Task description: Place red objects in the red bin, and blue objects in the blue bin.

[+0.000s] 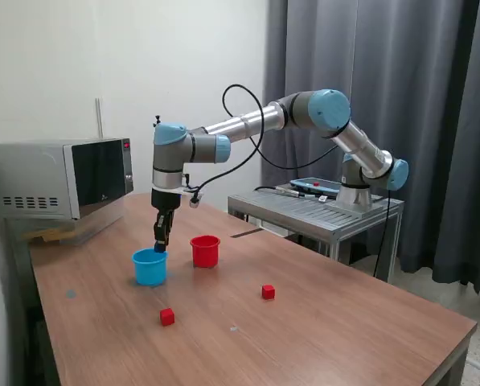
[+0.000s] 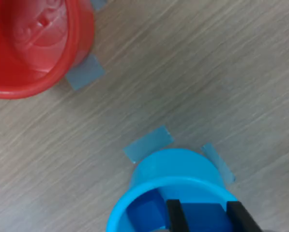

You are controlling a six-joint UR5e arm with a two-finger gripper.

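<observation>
Where grey curtains [image 1: 432,121] hang, a wooden table [image 1: 320,322] stands.

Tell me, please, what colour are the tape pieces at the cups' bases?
Pale blue-grey tape pieces, seen best in the wrist view.

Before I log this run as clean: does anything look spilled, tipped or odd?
Nothing stands out. The red cup and blue cup stand upright side by side on the table, taped down. Two red cubes lie loose nearer the camera, unsorted. The gripper hangs over the blue cup, with a blue cube already inside.
</observation>
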